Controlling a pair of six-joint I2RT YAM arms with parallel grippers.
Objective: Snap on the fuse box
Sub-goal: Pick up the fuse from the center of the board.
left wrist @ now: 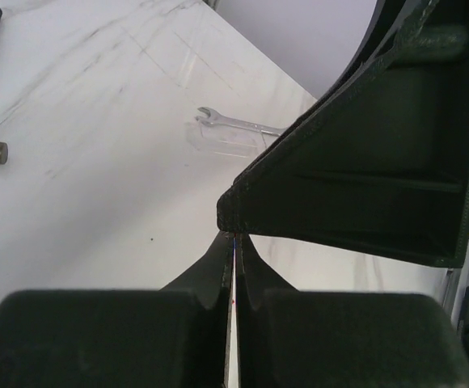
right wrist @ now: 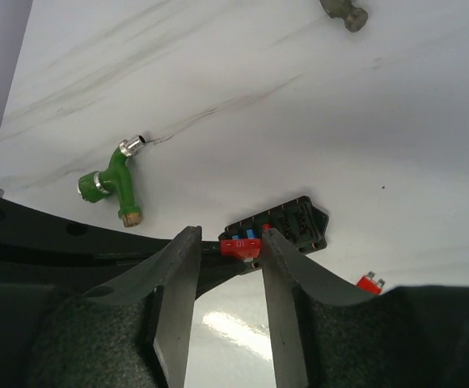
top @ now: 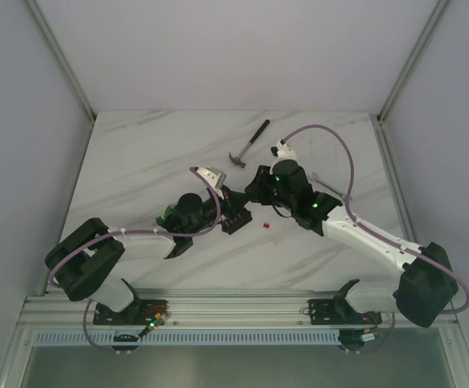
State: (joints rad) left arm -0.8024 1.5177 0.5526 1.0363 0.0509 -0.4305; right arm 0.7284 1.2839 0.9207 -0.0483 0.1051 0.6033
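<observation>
The right end effector (right wrist: 228, 234) is held spread at the fuse box (right wrist: 293, 224); the left end effector (left wrist: 233, 241) is pressed together.

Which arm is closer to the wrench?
Right. The wrench lies close beside the right arm, on its outer side. The left arm is farther off, beyond the right arm.

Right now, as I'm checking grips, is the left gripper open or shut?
Shut. The left gripper shows its fingers pressed together in its wrist view, only a hairline between.
</observation>
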